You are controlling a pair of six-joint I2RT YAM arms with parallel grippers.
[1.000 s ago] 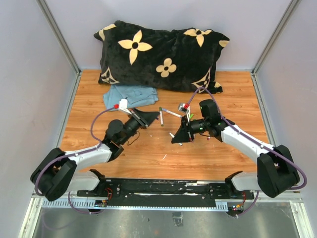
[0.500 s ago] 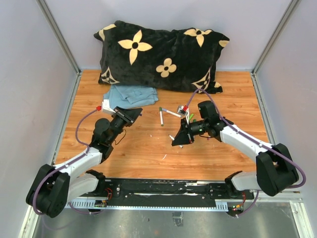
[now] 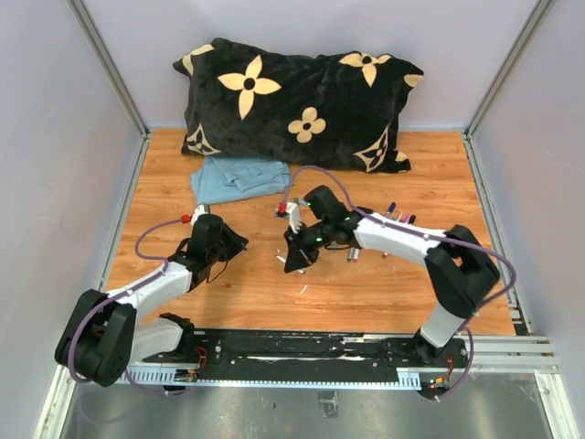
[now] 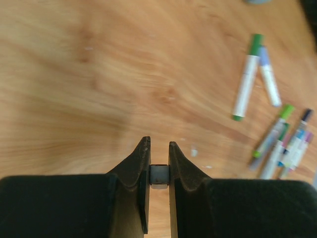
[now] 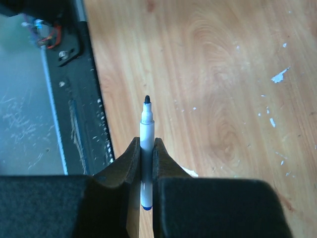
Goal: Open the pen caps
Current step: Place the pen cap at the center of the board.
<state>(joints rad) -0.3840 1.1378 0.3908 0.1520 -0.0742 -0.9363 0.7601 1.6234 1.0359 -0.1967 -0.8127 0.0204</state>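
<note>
Pen cap (image 4: pixel 159 176) in left pincer (image 4: pixel 159 147), bare-tipped pen (image 5: pixel 146 124) in right pincer (image 5: pixel 146 144) — both clamped

The wooden tabletop (image 3: pixel 366 293) carried a black flowered pillow (image 3: pixel 292 101) at twelve o'clock, folded blue cloth (image 3: pixel 239 176) at eleven, and marker pens (image 4: pixel 246 87) wearing pen caps (image 4: pixel 256 40) at three.

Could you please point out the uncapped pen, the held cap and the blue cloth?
uncapped pen (image 5: pixel 147 136): right wrist view, white barrel above the fingers.
held cap (image 4: pixel 158 176): left wrist view, visible face between the fingers.
blue cloth (image 3: pixel 239 177): top external view, its middle.
</note>
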